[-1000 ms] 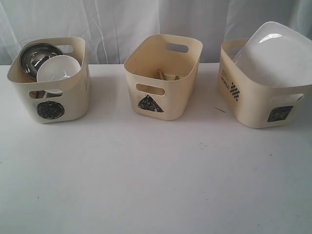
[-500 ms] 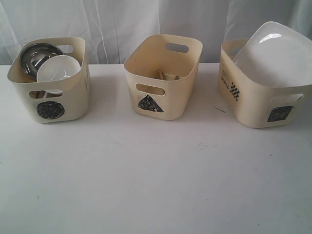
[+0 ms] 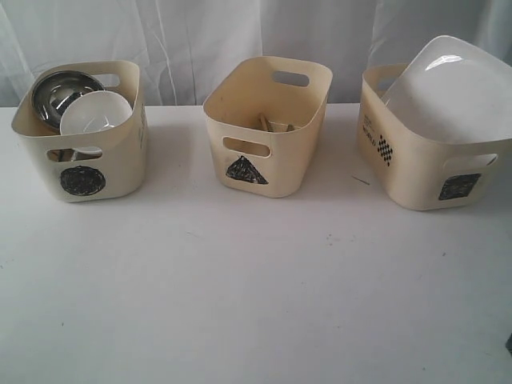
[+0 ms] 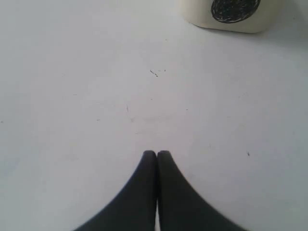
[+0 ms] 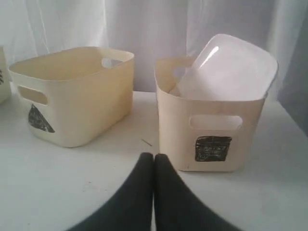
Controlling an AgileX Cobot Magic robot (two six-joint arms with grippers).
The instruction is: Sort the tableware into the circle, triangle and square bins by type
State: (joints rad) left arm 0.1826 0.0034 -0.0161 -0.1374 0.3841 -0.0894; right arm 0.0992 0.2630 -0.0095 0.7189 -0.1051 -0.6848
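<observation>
Three cream bins stand in a row on the white table. The circle bin (image 3: 80,136) on the left holds a steel bowl (image 3: 60,94) and a small white bowl (image 3: 96,112). Wooden chopsticks (image 3: 272,126) show inside the triangle bin (image 3: 268,124) in the middle. In the square bin (image 3: 432,140) on the right a large white plate (image 3: 452,92) leans tilted. My left gripper (image 4: 156,154) is shut and empty over bare table, short of the circle bin (image 4: 233,14). The right gripper (image 5: 153,156) is shut and empty, just in front of the square bin (image 5: 211,130), with the triangle bin (image 5: 72,94) beside it.
A white curtain (image 3: 256,32) hangs behind the bins. A small dark sliver (image 3: 509,344) shows at the right edge of the exterior view. The table (image 3: 256,280) stretches white in front of the bins.
A small dark sliver has appeared at the lower right edge of the exterior view. The bins and their contents have not moved.
</observation>
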